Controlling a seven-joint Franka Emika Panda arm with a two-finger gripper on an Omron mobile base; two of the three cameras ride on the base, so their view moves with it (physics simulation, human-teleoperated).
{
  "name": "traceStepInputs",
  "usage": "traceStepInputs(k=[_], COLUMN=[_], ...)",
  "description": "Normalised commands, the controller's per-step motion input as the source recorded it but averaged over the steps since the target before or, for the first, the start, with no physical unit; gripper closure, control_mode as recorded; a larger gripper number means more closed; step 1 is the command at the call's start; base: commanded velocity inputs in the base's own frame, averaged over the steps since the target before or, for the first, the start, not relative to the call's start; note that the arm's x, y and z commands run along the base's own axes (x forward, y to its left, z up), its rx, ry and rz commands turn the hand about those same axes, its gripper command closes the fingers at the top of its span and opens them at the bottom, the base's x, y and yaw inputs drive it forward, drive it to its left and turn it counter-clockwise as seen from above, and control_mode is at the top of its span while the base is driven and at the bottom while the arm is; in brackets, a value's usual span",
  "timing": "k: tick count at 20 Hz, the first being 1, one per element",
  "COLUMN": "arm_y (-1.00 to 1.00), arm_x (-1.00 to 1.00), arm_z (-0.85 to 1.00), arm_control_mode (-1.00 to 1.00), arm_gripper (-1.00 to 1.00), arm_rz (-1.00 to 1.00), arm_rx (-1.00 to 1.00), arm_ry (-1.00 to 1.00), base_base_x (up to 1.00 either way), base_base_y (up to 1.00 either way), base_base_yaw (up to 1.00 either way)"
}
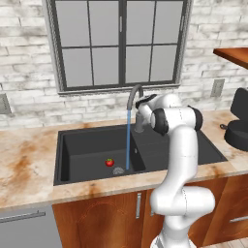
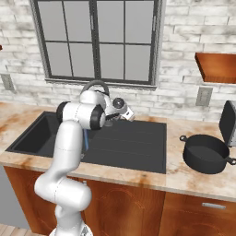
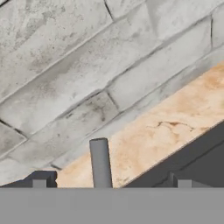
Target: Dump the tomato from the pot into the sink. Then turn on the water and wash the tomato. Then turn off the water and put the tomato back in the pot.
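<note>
The tomato (image 1: 110,162) lay on the floor of the sink (image 1: 77,147) basin, just left of the round drain (image 1: 118,170). A blue stream of water (image 1: 128,140) fell from the gooseneck faucet (image 1: 134,97) onto the drain area. The gripper (image 3: 111,183) stood behind the basin near the faucet lever (image 3: 100,162), its jaws spread wide and empty, well apart from the tomato. The black pot (image 2: 205,153) sat on the counter (image 2: 184,177) right of the sink.
</note>
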Motion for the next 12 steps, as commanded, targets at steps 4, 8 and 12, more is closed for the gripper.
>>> traceStepInputs(k=[4,8,12], arm_y=[0.00,0.00,0.04], arm_x=[0.11,0.16,0.02], arm_z=[0.00,0.01,0.01], arm_control_mode=[-1.00,-1.00,-1.00], arm_gripper=[-1.00,-1.00,-1.00], arm_rz=[-0.25,-0.32,-0.25], arm_rx=[0.18,0.35,0.38], arm_ry=[-0.10,-0.09,0.00], base_base_x=[0.00,0.00,0.00], base_base_y=[0.00,0.00,0.00], base_base_yaw=[0.00,0.00,0.00])
